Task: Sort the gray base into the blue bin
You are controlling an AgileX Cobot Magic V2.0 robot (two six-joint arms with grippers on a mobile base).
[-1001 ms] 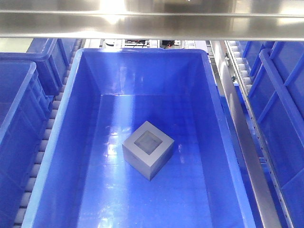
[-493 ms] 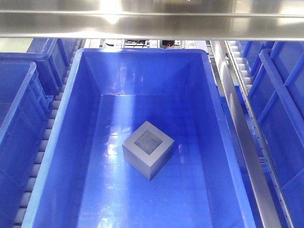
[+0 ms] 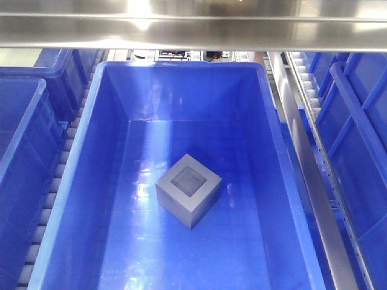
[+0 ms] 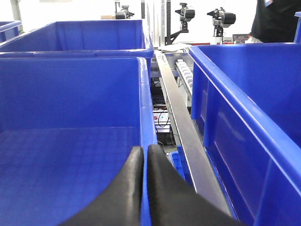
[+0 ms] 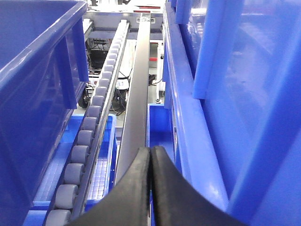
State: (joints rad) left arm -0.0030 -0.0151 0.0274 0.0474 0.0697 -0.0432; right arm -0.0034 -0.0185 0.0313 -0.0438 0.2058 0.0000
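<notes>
gray base mid-floor — blue bin

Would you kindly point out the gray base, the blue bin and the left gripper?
gray base [image 3: 188, 183]: front view, recessed top face.
blue bin [image 3: 181, 90]: front view, far inner wall.
left gripper [image 4: 145, 155]: left wrist view, between the closed fingertips.

Industrial sorting/logistics line, warehouse or factory type: rows of big blue plastic crates left and right of frame, grey roller conveyor tracks between them, steel rails, tripod-mounted cameras top of left wrist view
</notes>
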